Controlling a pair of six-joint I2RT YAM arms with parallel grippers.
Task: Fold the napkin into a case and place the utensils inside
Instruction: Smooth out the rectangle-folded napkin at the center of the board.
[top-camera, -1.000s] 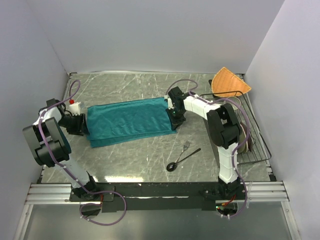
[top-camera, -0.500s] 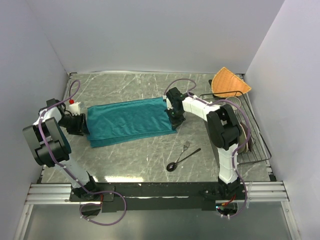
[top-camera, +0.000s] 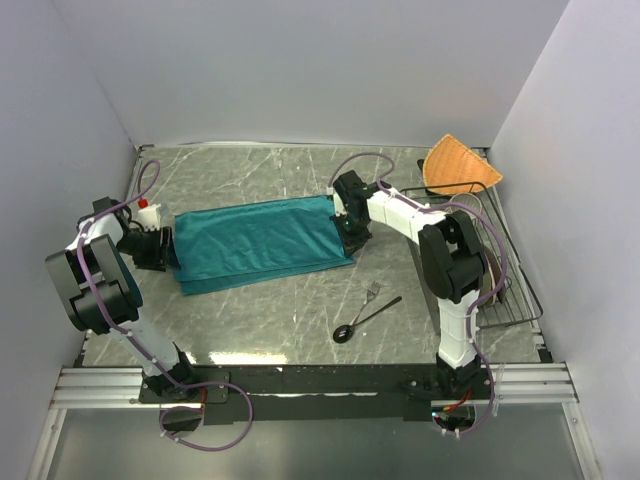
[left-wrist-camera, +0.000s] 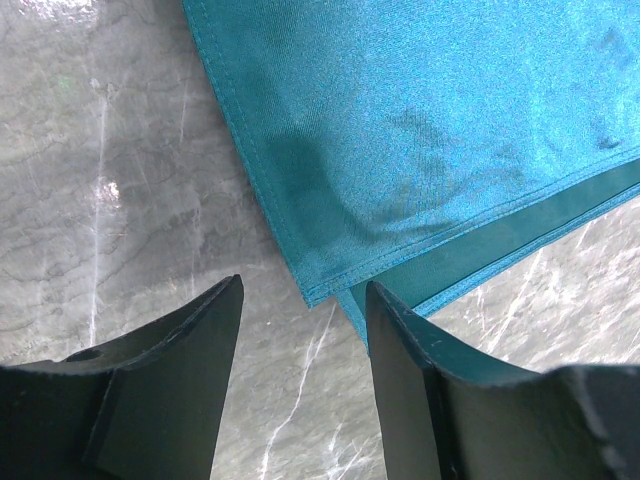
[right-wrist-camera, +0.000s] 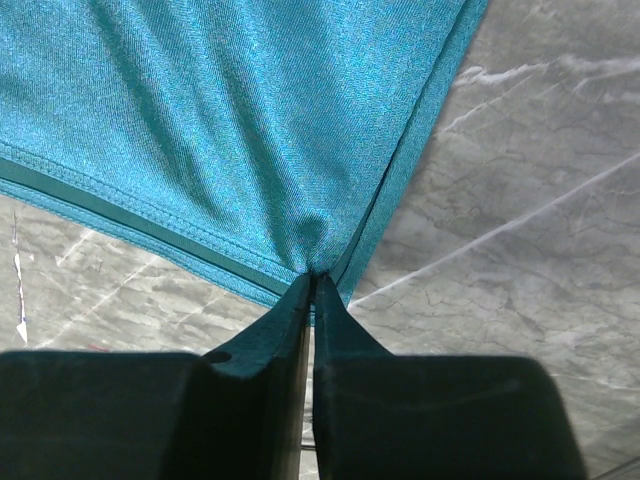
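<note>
The teal napkin (top-camera: 262, 242) lies folded in a long strip across the middle of the marble table. My right gripper (top-camera: 345, 238) is shut on its right-hand corner, the cloth pinched between the fingertips in the right wrist view (right-wrist-camera: 313, 278). My left gripper (top-camera: 163, 250) is open at the napkin's left end; its fingers (left-wrist-camera: 400, 340) straddle bare table just short of the folded corner (left-wrist-camera: 330, 290). The silver fork (top-camera: 372, 292) and the dark spoon (top-camera: 366, 318) lie together on the table in front of the napkin.
An orange woven fan-shaped cloth (top-camera: 458, 166) sits at the back right. A wire dish rack (top-camera: 505, 290) with plates stands along the right edge. A small white piece with a red top is part of the left gripper.
The right gripper has shifted slightly at the napkin's right corner, tugging the cloth a little. The left arm has not moved.
</note>
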